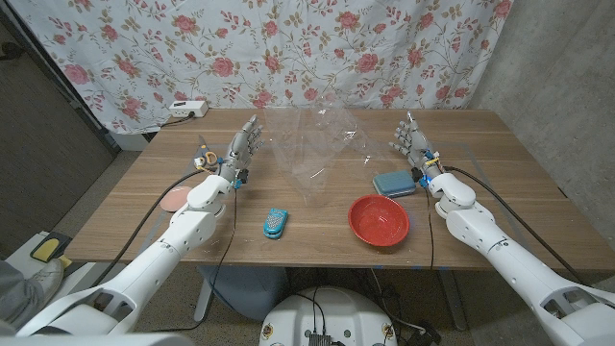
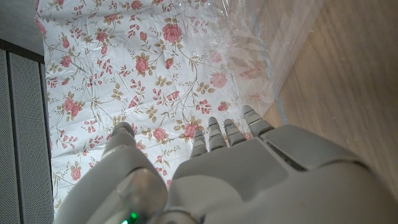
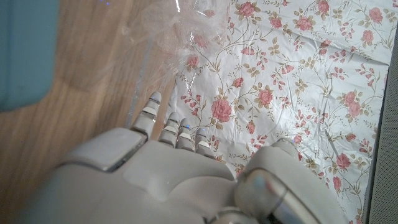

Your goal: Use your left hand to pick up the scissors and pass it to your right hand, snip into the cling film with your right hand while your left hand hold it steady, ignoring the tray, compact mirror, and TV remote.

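Pick-up not yet begun; both hands empty, fingers apart.
Scissors (image 1: 206, 160) lie left of centre beside the left robot hand (image 1: 240, 151); it must reach them. Right robot hand (image 1: 413, 144) waits near cling film (image 1: 317, 144).

Wooden table (image 1: 317, 207) at centre. Floral rose-print curtain (image 1: 288, 58) across 12 o'clock. Grey concrete wall (image 1: 557, 58) at 2 o'clock, dark panel (image 1: 48, 106) at 10 o'clock. White power strip (image 1: 187, 109) at 11 o'clock.
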Controlling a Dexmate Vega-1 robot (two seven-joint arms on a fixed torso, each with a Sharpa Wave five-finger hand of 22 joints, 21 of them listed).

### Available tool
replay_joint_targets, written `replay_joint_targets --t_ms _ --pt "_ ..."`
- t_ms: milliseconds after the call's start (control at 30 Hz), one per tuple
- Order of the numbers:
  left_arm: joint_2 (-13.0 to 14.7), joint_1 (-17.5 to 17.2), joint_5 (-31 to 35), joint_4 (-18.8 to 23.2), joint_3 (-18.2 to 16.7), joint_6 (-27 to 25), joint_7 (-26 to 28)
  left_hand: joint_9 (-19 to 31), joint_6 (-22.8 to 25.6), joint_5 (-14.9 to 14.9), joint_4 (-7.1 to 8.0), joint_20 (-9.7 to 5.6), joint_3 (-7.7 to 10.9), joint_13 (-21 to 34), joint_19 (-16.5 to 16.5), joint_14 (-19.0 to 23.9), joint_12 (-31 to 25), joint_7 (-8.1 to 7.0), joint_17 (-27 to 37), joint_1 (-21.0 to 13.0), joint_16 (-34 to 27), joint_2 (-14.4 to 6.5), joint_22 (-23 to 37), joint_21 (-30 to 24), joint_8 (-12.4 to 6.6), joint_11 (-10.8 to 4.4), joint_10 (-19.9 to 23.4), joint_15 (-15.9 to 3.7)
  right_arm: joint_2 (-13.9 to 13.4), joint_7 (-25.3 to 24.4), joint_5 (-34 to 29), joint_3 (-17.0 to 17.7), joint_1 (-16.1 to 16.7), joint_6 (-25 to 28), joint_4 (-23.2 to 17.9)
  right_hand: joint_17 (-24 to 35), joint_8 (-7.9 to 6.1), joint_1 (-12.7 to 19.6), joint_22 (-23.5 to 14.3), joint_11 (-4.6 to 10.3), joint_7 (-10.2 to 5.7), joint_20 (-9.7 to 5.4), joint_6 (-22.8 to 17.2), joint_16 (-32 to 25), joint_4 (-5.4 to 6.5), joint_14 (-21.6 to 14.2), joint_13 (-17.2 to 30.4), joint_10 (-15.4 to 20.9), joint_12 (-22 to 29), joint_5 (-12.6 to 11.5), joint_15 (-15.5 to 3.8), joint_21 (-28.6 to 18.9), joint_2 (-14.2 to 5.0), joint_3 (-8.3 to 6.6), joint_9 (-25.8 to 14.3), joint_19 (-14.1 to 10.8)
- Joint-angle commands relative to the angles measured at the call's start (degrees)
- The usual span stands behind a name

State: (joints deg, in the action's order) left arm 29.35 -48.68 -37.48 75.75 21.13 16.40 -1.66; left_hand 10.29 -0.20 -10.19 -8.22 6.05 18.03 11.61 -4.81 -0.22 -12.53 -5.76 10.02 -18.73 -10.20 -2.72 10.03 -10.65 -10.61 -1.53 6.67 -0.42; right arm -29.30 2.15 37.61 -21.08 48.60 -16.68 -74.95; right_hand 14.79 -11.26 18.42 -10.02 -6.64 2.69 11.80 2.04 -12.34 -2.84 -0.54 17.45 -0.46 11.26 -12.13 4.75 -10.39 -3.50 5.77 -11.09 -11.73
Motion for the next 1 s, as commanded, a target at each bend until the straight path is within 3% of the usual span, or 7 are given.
replay_joint_targets --t_ms 33,500,567,633,767,1000 --pt "0.0 -0.89 -0.74 1.26 -0.33 -0.03 0.27 0.07 0.1 -0.26 -0.17 0.55 0.46 0.14 0.0 -0.1 -0.21 -0.5 0.22 -0.68 -0.34 0.0 0.13 -0.38 -0.33 -0.03 0.43 -0.29 -0.22 1.16 0.72 -0.02 0.24 -0.02 -0.61 0.11 -0.34 0.48 -0.1 -0.46 0.39 0.39 -0.01 -0.31 0.07 0.09 0.16 0.02 0.22 -0.23 0.47 -0.32 0.1 0.31 -0.2 -0.13" --pt "0.02 -0.72 0.58 -0.28 -0.45 2.23 0.28 0.06 0.48 -0.04 -0.21 0.08 0.25 0.14 0.16 -0.16 -0.35 -0.49 0.24 -0.65 -0.34 0.5 0.14 -0.36 -0.42 -0.06 0.76 -0.36 -0.91 -0.39 -0.44 -0.12 0.63 0.51 -2.31 0.06 -0.4 0.56 -0.1 -0.43 0.45 0.38 -0.19 -0.33 0.0 0.09 -0.08 0.23 0.32 -0.15 0.52 -0.37 -0.01 0.27 -0.2 -0.02" --pt "0.64 -0.88 2.16 0.33 -0.14 2.3 1.31 0.05 -1.69 0.01 -0.07 -0.7 -0.06 0.11 1.52 -2.8 0.7 -0.88 0.28 -0.41 0.28 0.99 0.16 -0.07 0.31 -0.54 -2.16 -0.63 -0.88 -1.01 -0.55 -0.09 0.74 0.79 -2.7 0.03 -0.41 0.63 -0.09 -0.33 0.66 0.37 -0.23 -0.27 -0.04 0.22 -0.16 0.4 0.39 -0.14 0.49 -0.39 -0.03 0.25 -0.19 -0.01" --pt "0.88 -0.93 2.5 0.37 -0.06 2.59 1.13 0.05 -3.66 -0.03 0.02 -1.7 -0.1 0.1 2.5 -4.44 1.34 -0.55 0.29 -0.44 0.37 1.0 0.16 0.04 0.67 -0.31 -4.6 -0.62 -1.03 -1.01 -0.72 -0.19 0.7 0.95 -2.88 -0.03 -0.45 0.74 -0.08 0.18 0.68 0.37 -0.35 -0.24 -0.12 0.27 -0.27 0.9 0.58 -0.11 0.46 -0.41 -0.04 0.22 -0.19 0.02" --pt "1.15 -1.26 3.75 0.73 0.04 3.12 2.19 0.05 -3.41 -0.04 0.03 -1.94 -0.1 0.1 2.7 -4.49 1.27 -0.4 0.28 -0.45 0.28 0.99 0.16 0.06 0.46 -0.19 -4.64 -0.56 -1.85 -1.47 -1.3 -0.24 1.03 1.52 -4.58 -0.11 -0.5 0.86 -0.07 0.31 1.18 0.35 -0.52 -0.14 -0.21 0.47 -0.41 0.97 0.58 -0.07 0.14 -0.43 -0.01 0.21 -0.18 0.04" --pt "2.35 -2.55 6.58 3.26 0.18 2.29 5.58 0.07 -2.13 -0.07 0.09 -2.16 -0.13 0.09 2.55 -4.28 0.77 0.78 0.27 -0.47 -0.07 0.98 0.14 -0.17 -0.18 0.06 -4.01 -0.54 -3.89 -2.29 -3.95 -0.65 1.26 1.97 -6.84 -0.3 -0.4 1.06 -0.04 -0.73 2.29 0.38 -0.39 0.17 -0.41 1.16 -0.76 0.73 0.42 0.02 0.35 -0.38 0.09 0.22 -0.15 0.32"
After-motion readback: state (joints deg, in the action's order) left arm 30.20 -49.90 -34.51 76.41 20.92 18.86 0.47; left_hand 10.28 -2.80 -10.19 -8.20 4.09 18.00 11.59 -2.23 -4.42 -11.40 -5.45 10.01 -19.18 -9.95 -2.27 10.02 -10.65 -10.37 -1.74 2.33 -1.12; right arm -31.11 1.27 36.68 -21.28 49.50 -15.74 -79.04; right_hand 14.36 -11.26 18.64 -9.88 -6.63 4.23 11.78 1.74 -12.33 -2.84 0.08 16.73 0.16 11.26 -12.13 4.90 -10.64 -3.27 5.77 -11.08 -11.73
